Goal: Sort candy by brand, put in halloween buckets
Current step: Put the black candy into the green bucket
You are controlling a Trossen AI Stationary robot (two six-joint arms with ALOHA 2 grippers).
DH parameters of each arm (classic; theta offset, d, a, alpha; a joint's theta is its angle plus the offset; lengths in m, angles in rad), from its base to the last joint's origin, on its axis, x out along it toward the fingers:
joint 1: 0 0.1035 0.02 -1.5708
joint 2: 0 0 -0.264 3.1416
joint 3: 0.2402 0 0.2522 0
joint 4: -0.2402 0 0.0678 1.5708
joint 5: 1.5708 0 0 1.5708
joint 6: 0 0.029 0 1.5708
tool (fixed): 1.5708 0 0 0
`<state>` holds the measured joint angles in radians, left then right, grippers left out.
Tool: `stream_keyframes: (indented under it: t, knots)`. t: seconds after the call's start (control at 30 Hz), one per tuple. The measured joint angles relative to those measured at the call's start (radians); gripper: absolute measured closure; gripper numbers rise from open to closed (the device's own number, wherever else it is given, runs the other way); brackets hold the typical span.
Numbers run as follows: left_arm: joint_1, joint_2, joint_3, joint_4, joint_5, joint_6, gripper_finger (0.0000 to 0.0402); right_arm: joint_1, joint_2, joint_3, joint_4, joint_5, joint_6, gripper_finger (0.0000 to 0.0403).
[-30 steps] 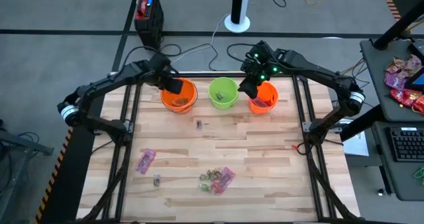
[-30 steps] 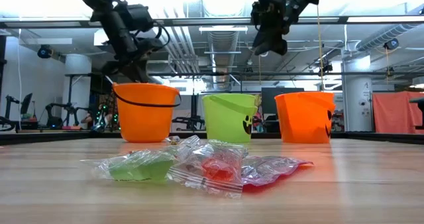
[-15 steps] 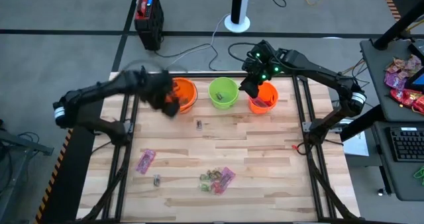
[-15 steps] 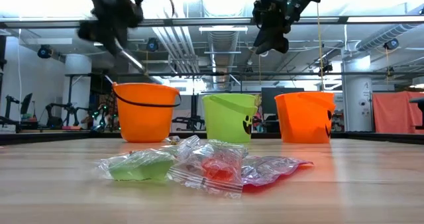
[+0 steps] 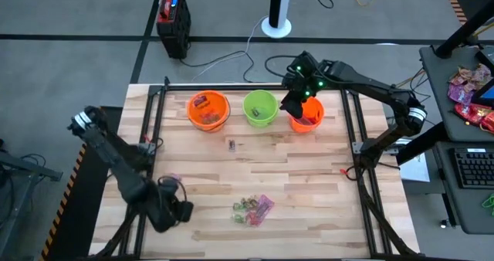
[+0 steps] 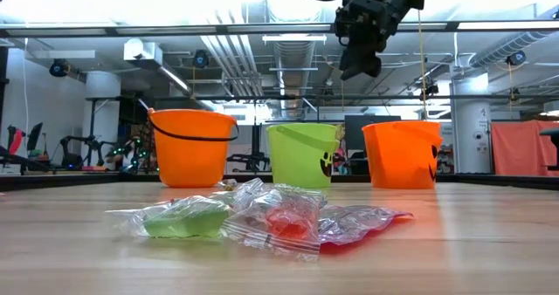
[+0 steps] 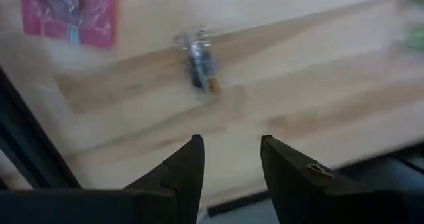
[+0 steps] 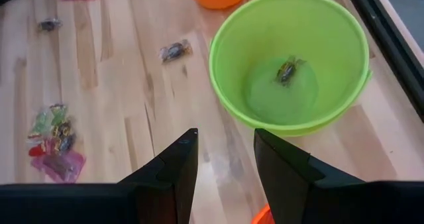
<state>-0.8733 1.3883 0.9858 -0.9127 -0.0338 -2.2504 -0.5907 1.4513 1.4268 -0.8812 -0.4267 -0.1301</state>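
Three halloween buckets stand in a row at the table's far side: an orange one point(image 5: 208, 110) with a red packet in it, a lime green one point(image 5: 260, 108) holding one small candy point(image 8: 288, 70), and another orange one point(image 5: 307, 114). A heap of candy point(image 5: 253, 208) lies near the front, and a small piece point(image 5: 231, 144) lies mid-table. My left gripper point(image 7: 230, 144) hangs open at the near left point(image 5: 179, 211), pointing down, close to a small dark candy point(image 7: 199, 61) and a pink packet point(image 7: 69, 12). My right gripper point(image 8: 225, 138) hovers open and empty between the green and right orange buckets point(image 5: 290, 105).
Black frame rails point(image 5: 147, 149) run along the table's left and right sides. A small red piece point(image 5: 342, 171) lies by the right rail. Beyond the table's right edge are a keyboard point(image 5: 472, 167) and a heap of pink and red packets point(image 5: 471, 99).
My left gripper has swung fast from over the left orange bucket toward the table's near left corner, sinking a little and rolling as it went. The bucket it left now shows a red packet inside. My right gripper has kept still.
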Motion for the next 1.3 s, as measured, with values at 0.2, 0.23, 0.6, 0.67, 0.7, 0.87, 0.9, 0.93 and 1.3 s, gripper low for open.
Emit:
stream_keyframes:
  t: [0.2,0.23,0.6,0.67,0.7,0.87,0.9,0.93,1.3]
  knots:
    - [0.013,0.125,-0.009,-0.005,-0.003,0.057,0.0269,0.011,-0.002,-0.006,-0.001,0.0,0.007,0.0264]
    - [0.02,0.143,-0.014,-0.004,-0.002,0.074,0.0269,0.015,-0.003,-0.006,-0.003,0.0,0.012,0.0264]
    - [0.094,0.204,-0.178,0.27,0.001,0.179,0.0272,0.122,-0.052,-0.007,-0.115,0.0,0.064,0.0264]
    - [0.095,0.2,-0.192,0.283,0.001,0.179,0.0281,0.146,-0.077,-0.007,-0.128,0.001,0.092,0.0264]
    - [0.095,0.198,-0.195,0.282,0.002,0.179,0.0289,0.159,-0.091,-0.007,-0.132,0.001,0.11,0.0264]
    - [0.097,0.185,-0.199,0.267,0.002,0.228,0.0359,0.232,-0.18,-0.007,-0.155,0.006,0.201,0.0264]
    - [0.101,0.175,-0.2,0.268,-0.011,0.24,0.0372,0.252,-0.201,-0.007,-0.173,0.004,0.219,0.0264]
    - [0.106,0.162,-0.199,0.266,-0.04,0.26,0.0375,0.274,-0.221,-0.007,-0.194,0.001,0.235,0.0264]
    - [0.454,-0.145,-0.035,0.278,-0.276,1.093,0.0401,0.496,-0.33,-0.169,-0.374,-0.113,0.758,0.0279]
